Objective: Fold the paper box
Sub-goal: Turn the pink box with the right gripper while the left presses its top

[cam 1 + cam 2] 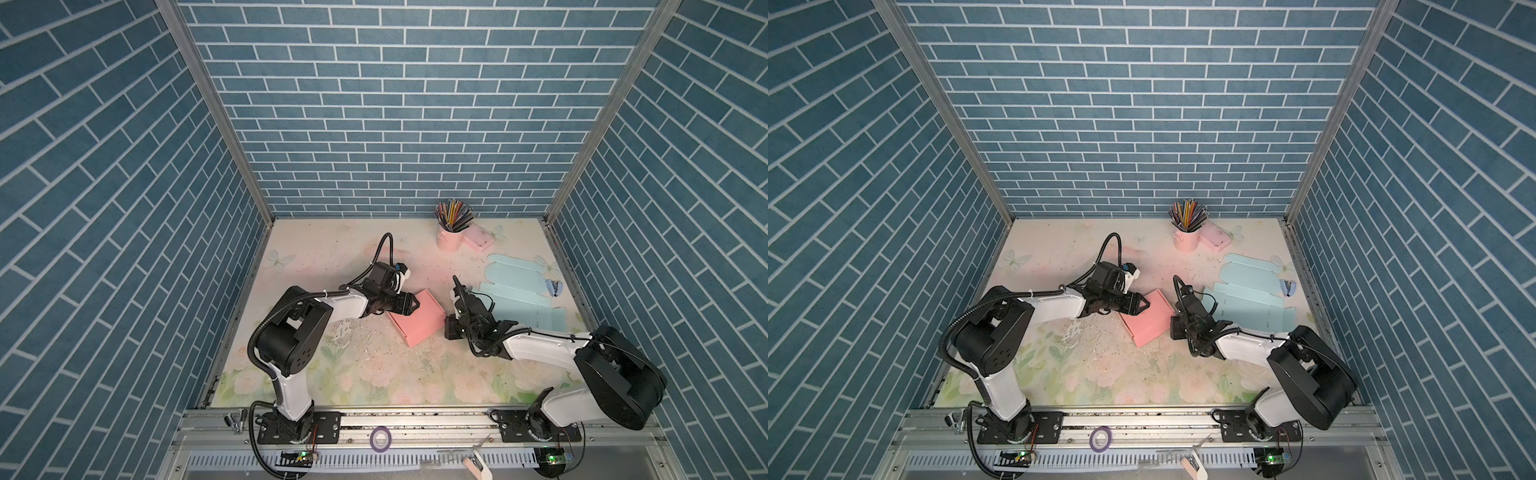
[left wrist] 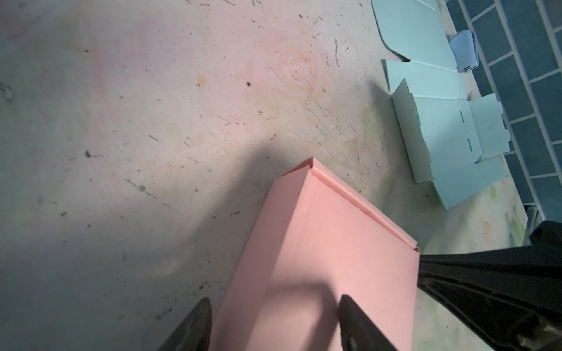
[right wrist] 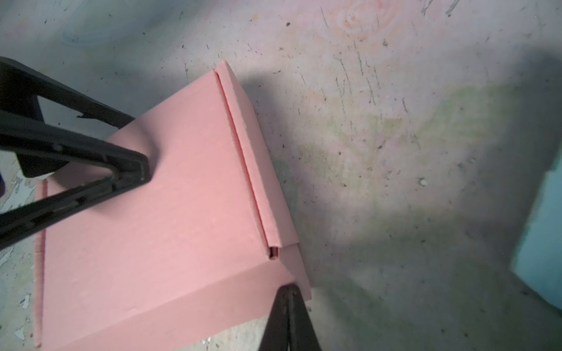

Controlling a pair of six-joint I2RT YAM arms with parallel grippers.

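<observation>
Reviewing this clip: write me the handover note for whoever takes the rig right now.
Left gripper: open, one finger over the lid of the pink box, the other past its edge.
Right gripper: shut, tip at a box corner, holding nothing.
Done: the pink box sits between the grippers, folded and closed.
Left: a small gap shows at one lid corner, so it probably needs pressing down. The blue box blank lies flat and unfolded.

Robot test booth, brick-print walls (image 1: 374, 104)

The box (image 1: 415, 320) is pink, the flat sheet (image 1: 515, 295) pale blue, walls (image 1: 374, 104) blue brick-patterned, tabletop (image 1: 374, 374) apparently floral.
</observation>
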